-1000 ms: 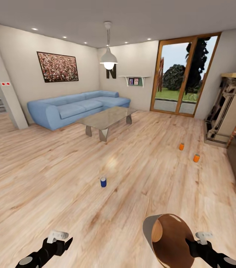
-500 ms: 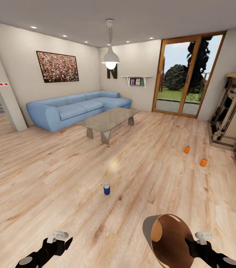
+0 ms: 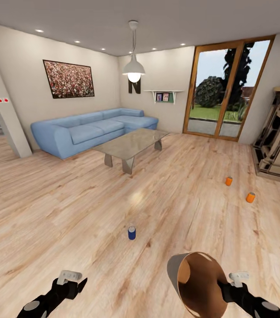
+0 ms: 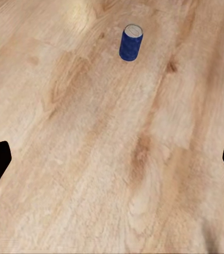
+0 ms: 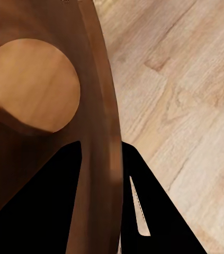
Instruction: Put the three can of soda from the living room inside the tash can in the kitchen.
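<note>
Three upright cans (image 3: 132,232) in front of glass coffee table (image 3: 131,143).

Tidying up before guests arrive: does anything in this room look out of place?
Yes. Three soda cans stand upright on the bare wood floor: a blue can mid-room, and two orange cans toward the fireplace side. The right claw holds the trash can tilted, opening facing the camera.

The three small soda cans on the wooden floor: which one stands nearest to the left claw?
The blue cylindrical soda can, just ahead of the left claw. The two orange cans stand farther off to the right.
</note>
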You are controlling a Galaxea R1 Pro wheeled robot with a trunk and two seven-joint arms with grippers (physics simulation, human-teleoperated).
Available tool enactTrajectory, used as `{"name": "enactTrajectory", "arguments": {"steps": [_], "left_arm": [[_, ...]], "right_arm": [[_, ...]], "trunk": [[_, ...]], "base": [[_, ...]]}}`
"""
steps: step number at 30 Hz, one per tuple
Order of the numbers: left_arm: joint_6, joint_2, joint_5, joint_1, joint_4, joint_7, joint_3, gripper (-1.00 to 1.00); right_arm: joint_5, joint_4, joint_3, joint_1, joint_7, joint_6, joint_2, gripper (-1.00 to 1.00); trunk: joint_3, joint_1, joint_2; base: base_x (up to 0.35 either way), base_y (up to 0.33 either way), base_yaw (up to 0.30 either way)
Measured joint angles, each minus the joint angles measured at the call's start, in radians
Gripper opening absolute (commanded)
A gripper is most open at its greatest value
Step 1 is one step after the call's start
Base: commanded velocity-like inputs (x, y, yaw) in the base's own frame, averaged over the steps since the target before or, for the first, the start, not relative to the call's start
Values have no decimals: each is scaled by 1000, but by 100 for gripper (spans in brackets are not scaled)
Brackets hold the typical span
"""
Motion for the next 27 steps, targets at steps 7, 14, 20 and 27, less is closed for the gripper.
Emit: {"name": "enactTrajectory", "arguments": {"steps": [7, 14, 20, 27], "left_arm": [[1, 1, -1, -27, -12, -3, 0, 100], [1, 1, -1, -27, -12, -3, 0, 100], [1, 1, -1, -27, -12, -3, 0, 100], [6, 0, 4, -16, 4, -4, 2, 100]], "right_arm": [[5, -22, -1, -33, 18, 1, -2, -100], [30, -21, 0, -33, 21, 1, -2, -100], [52, -21, 0, -33, 21, 1, -2, -100], [85, -5, -5, -16, 28, -17, -4, -100]], "trunk": [[0, 0, 0], [0, 0, 0], [0, 0, 0], [0, 0, 0]], "base": [[0, 0, 0], [0, 0, 0], [0, 0, 0], [106, 38, 0]]}}
